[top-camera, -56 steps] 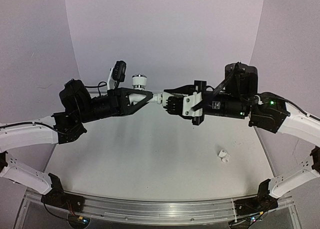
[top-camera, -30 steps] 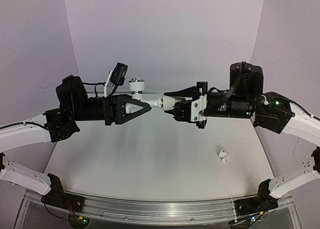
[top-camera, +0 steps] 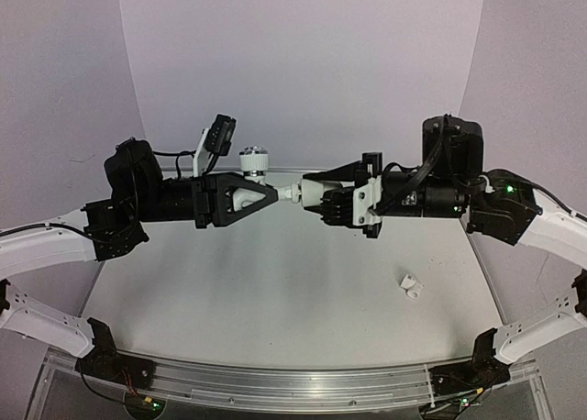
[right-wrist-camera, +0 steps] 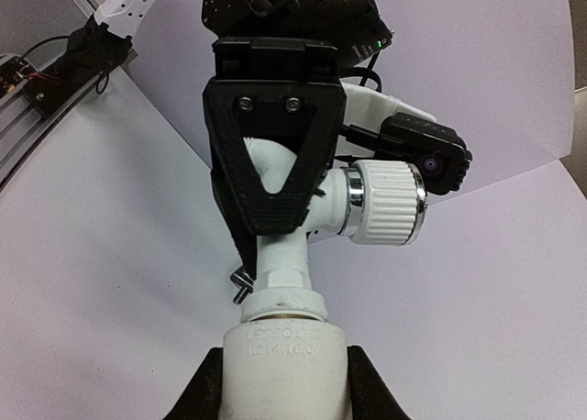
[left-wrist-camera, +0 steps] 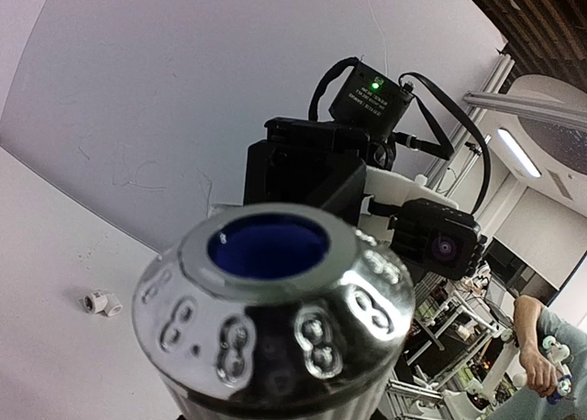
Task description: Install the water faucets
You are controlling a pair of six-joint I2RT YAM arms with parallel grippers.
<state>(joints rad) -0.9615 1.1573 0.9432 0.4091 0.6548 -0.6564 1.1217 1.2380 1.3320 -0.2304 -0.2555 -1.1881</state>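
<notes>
We see both arms raised above the far middle of the worktop (top-camera: pixel 275 292), with their tools meeting tip to tip in the air.

The left gripper (top-camera: pixel 273 193) is clamped narrowly on the tap body (top-camera: pixel 243 196). In the right wrist view its black triangular fingers (right-wrist-camera: pixel 240 163) press the white body from both sides. The ribbed round knob (right-wrist-camera: pixel 386 202) sticks out to one side, and in the top view it points upward. From the left wrist camera the knob fills the foreground, chrome with a blue cap on its end.

The right gripper (top-camera: pixel 310 191) is closed around the tubular fitting (right-wrist-camera: pixel 286 348), with one dark finger on each side of the white sleeve. The stem of the tap body lines up with the fitting and touches its mouth. We cannot tell how far in it sits.

A loose white fitting (top-camera: pixel 412 287) lies flat on the worktop near the right edge, closer to the near right corner than the far one. It is well apart from both tools. It also shows small in the left wrist view, at the lower left.
</notes>
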